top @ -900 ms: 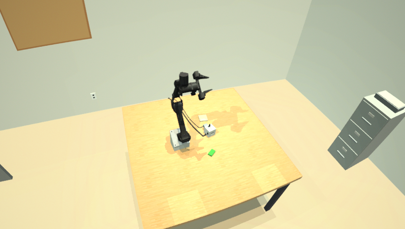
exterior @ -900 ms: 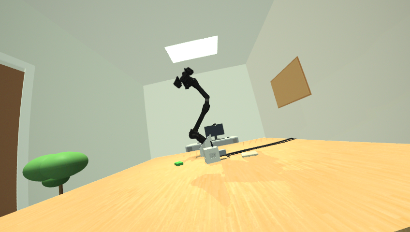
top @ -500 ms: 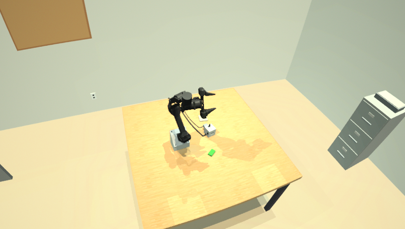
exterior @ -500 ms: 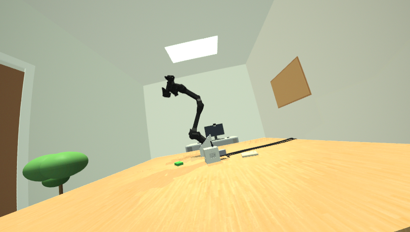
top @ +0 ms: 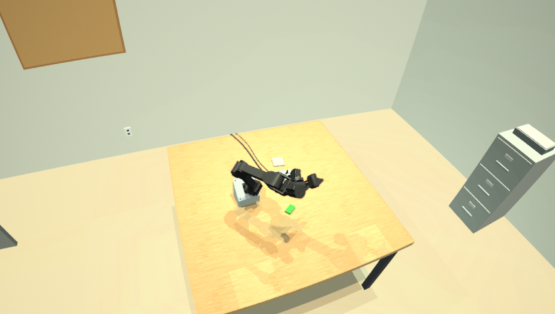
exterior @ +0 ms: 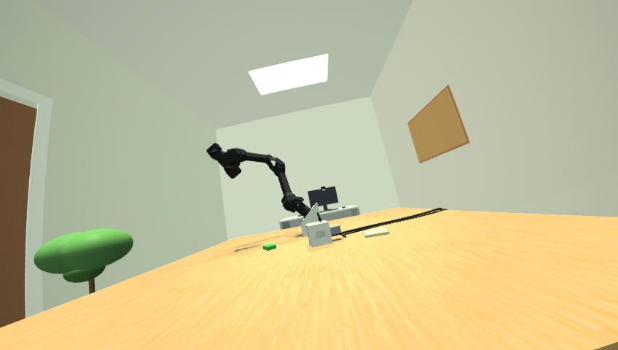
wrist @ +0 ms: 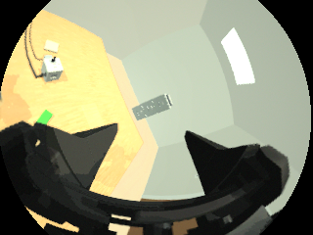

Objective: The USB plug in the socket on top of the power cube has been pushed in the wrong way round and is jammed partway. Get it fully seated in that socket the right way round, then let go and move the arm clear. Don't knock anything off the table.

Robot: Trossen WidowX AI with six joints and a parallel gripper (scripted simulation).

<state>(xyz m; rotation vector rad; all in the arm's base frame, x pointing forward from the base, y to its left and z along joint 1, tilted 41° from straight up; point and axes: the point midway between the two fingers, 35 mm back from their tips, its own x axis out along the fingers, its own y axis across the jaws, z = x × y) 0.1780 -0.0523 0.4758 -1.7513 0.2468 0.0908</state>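
Note:
The power cube point(exterior: 313, 240) point(wrist: 50, 74) is a pale grey box standing on the table, mostly hidden by the arm in the top view. A small black plug point(exterior: 319, 216) point(wrist: 53, 59) stands up from its top. How deep it sits and which way round it is are too small to tell. My gripper point(exterior: 222, 161) point(wrist: 153, 131) is open and empty, its fingers wide apart. It is high above the table, well clear of the cube and plug. In the wrist view the cube lies far off at the upper left.
A green block point(top: 290, 209) point(exterior: 269, 246) point(wrist: 45, 117) lies near the cube. A flat white square point(top: 277, 161) point(exterior: 376, 232) point(wrist: 51, 46) lies on its other side. Dark cables point(top: 247, 148) point(exterior: 390, 223) run from the table's edge to the cube. The arm's pale base point(top: 247, 200) stands beside the cube.

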